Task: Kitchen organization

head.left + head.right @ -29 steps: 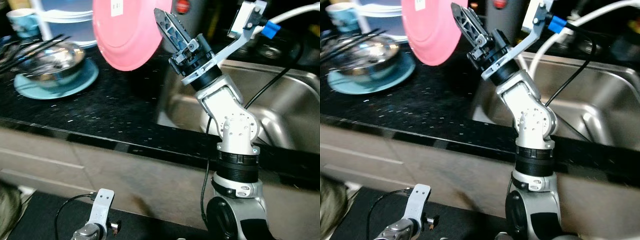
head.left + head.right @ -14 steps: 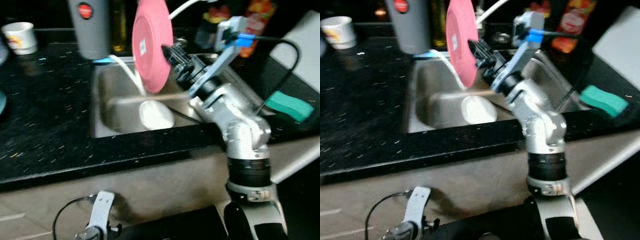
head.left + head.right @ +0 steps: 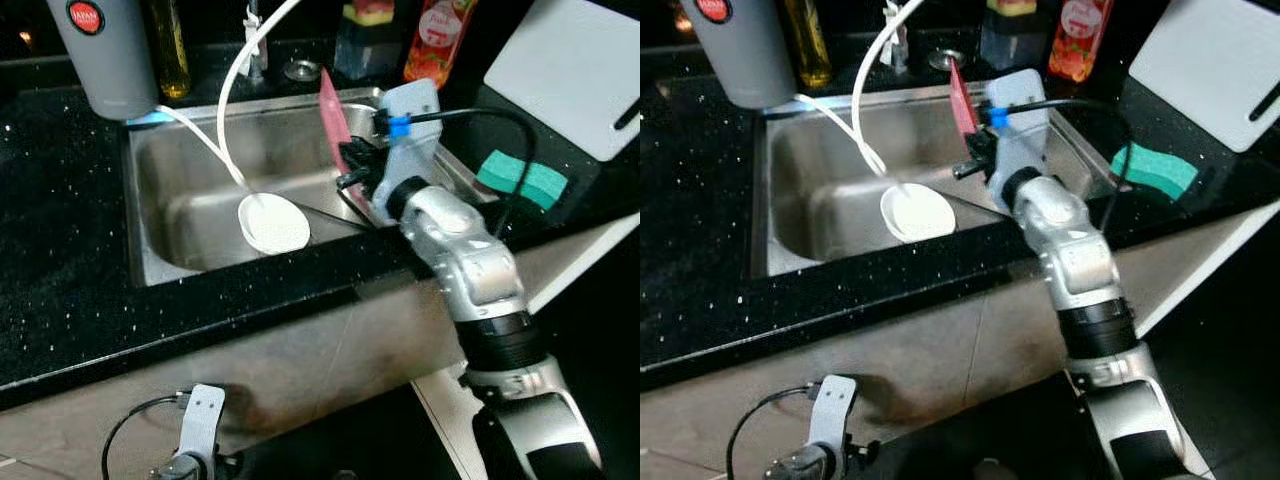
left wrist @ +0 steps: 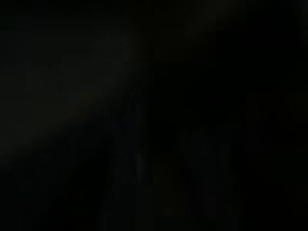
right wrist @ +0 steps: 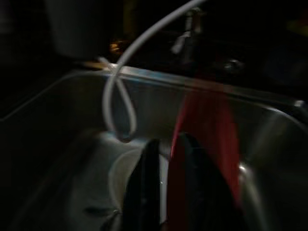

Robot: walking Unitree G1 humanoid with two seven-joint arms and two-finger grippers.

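Two black fingers of the right gripper (image 3: 348,165) are clamped narrow on a pink plate (image 3: 332,118), one finger each side of its rim, per right wrist view (image 5: 166,187). Plate is held edge-on, near vertical, over the right half of the steel sink (image 3: 165,215). Its lower edge sits at the gripper; its upper edge rises twd the back rim of the sink. Whether the plate touches the sink's right wall: cannot tell.

Inside the basin: a white bowl (image 3: 272,222) lies on the bottom, left of the plate and apart from it. A white hose (image 3: 228,110) loops down from above the faucet area to approx. the bowl.

Edges and room: sink's front rim runs just below the gripper's wrist, w/ the silver right arm reaching over it. Basin floor left of the bowl is open steel. Black countertop (image 3: 60,250) spreads left of the sink. A grey canister (image 3: 105,50) stands at the back-left corner, an oil bottle (image 3: 168,45) beside it. A red bottle (image 3: 435,40) stands behind the sink. A green sponge (image 3: 520,178) lies right of the sink, a white cutting board (image 3: 570,70) beyond it.

Left gripper (image 3: 195,440) hangs low in front of the cabinet, idle; finger state cannot be told. Left wrist view is too dark to read.
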